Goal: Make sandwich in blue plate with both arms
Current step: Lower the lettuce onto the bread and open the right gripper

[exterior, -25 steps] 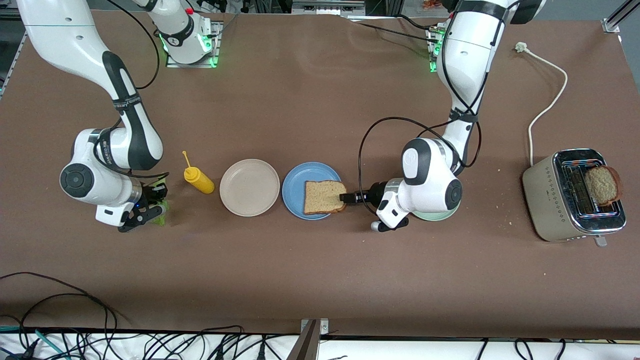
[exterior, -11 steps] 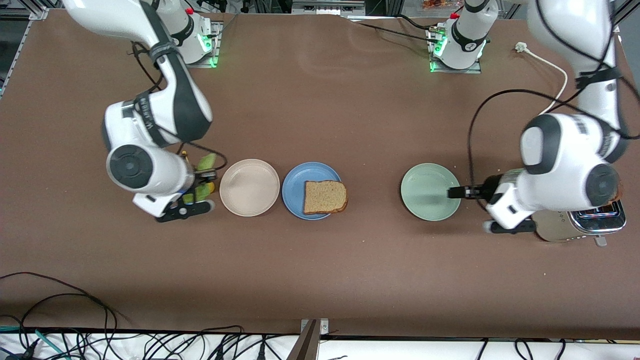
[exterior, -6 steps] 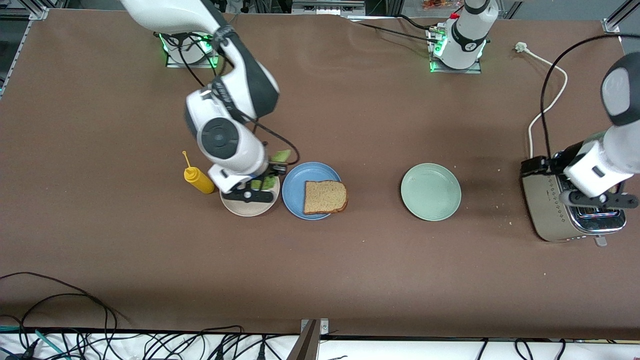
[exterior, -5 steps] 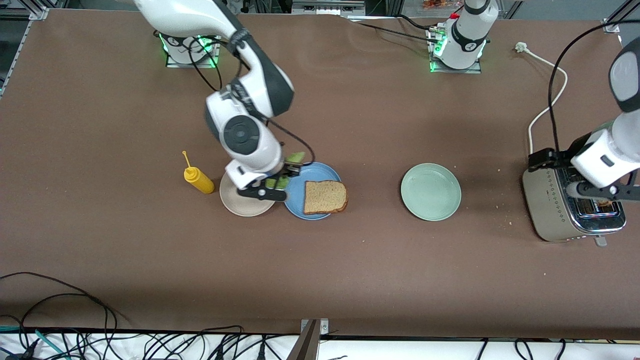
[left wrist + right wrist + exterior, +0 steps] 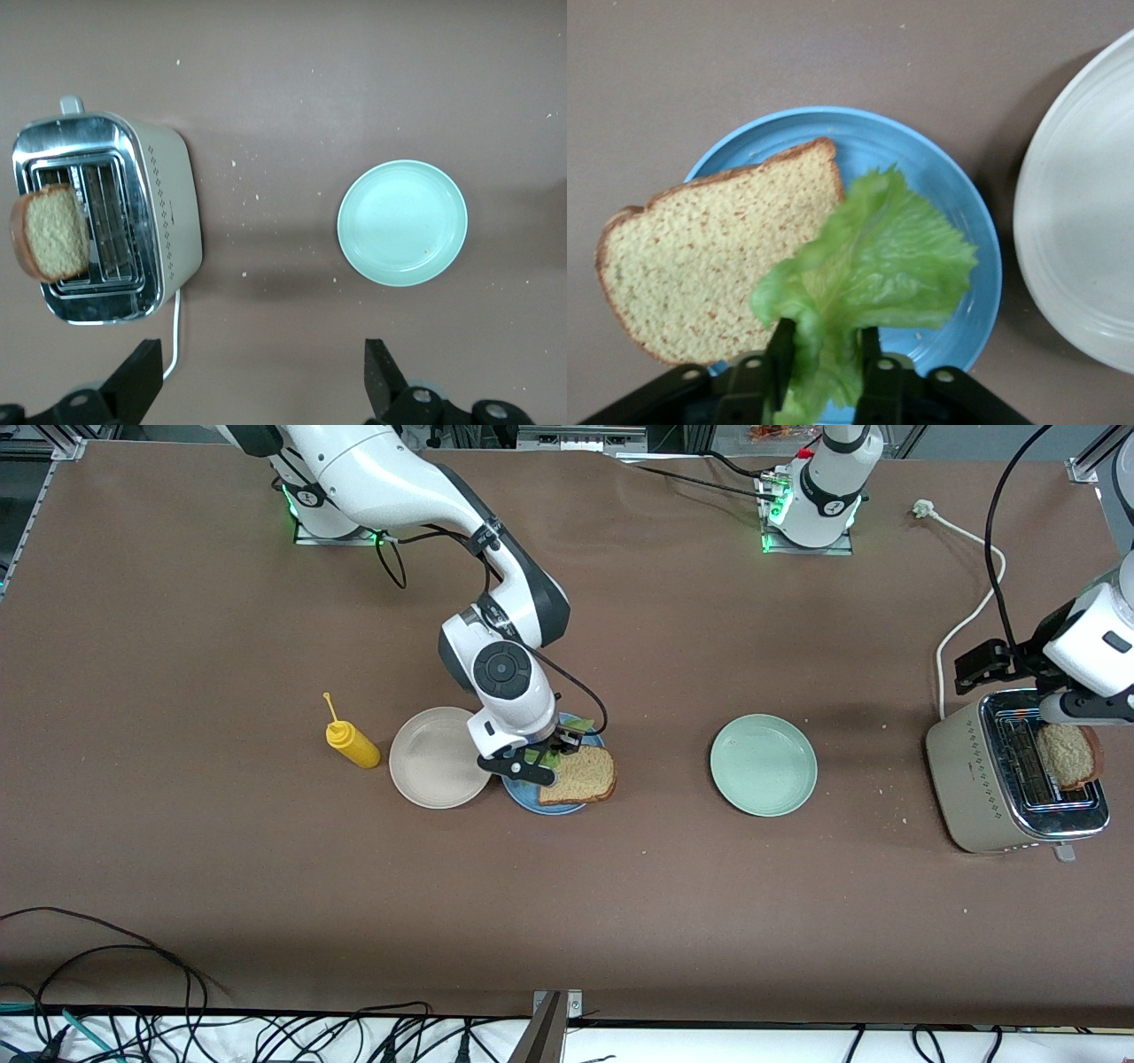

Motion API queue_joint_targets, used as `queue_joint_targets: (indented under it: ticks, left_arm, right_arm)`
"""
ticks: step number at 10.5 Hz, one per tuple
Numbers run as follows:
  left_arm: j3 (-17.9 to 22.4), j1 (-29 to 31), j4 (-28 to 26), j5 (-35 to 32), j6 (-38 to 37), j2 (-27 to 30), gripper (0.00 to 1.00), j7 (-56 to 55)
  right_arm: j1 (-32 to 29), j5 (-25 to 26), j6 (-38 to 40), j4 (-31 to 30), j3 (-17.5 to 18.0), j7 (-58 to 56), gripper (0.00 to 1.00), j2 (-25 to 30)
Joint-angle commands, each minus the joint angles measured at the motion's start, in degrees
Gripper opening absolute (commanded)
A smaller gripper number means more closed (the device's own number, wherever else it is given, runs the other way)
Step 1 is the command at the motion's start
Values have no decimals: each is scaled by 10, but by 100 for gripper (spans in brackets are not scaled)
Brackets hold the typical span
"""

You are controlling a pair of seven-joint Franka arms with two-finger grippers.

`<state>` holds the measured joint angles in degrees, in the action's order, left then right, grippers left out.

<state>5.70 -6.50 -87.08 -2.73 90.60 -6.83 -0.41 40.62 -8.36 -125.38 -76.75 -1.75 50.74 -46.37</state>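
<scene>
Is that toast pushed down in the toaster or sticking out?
Sticking out: the bread slice stands well above the toaster slot, most of it exposed.

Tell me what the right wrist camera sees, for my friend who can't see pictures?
The right gripper is opening to release a crinkly green lettuce leaf over the blue plate. A brown bread slice already lies on that plate. Part of a beige plate sits beside it on the brown table.

We see the blue plate (image 5: 523,795) partly hidden under the bread and lettuce; beige plate (image 5: 1090,230) beside it cut off.
</scene>
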Motion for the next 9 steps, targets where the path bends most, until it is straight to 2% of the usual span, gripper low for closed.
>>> queue_joint_targets:
  ticks: [1,4,7,9]
  left_arm:
    - [-12,11,-102,-10,48,70,100,-15]
    - [-17,20,-140,4,60,100,100,-26]
    - [-17,14,-129,4,41,96,100,-41]
    - [-17,14,-123,4,41,96,100,-42]
  right_arm:
    - [0,-2,7,5,-7,12,100,3]
    - [0,0,22,6,-10,17,100,21]
    - [-2,23,115,11,-48,-69,100,83]
    - [-3,23,206,11,-96,-173,100,133]
